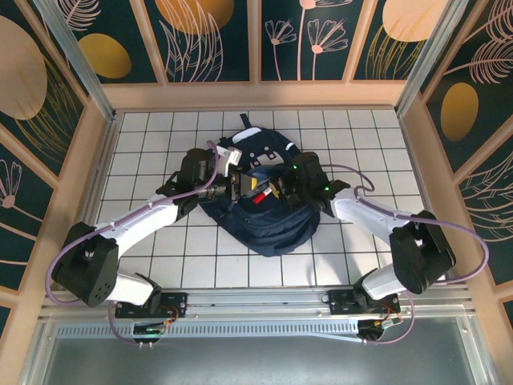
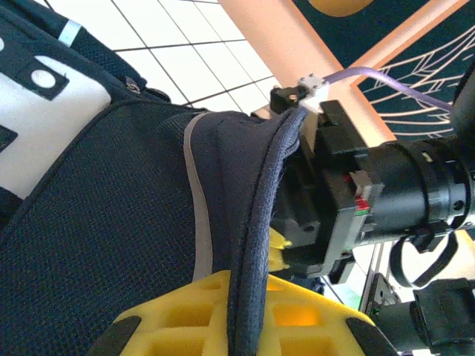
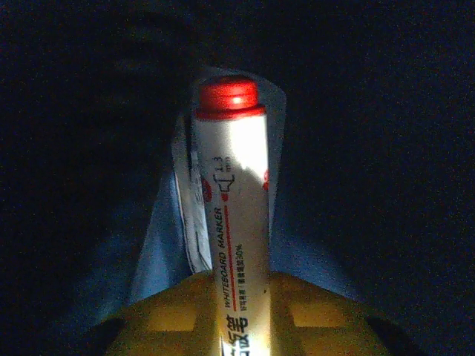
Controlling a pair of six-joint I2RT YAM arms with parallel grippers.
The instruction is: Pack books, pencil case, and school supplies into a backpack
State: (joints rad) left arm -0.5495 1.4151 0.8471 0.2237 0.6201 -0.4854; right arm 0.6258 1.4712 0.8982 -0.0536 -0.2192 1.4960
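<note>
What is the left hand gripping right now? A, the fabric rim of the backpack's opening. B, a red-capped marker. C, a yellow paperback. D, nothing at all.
A: in the left wrist view the left hand is shut on the navy rim of the backpack, and the fabric edge runs up between its yellow fingers.

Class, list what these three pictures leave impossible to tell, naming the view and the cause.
- Inside of the backpack: right wrist view, too dark beyond the marker.
- Marker's lower end: same view, cut off by the bottom edge.
- Whether the right gripper grips the marker: same view, contact hidden under the marker.
- Backpack's opening: top view, left gripper and right gripper cover it.
</note>
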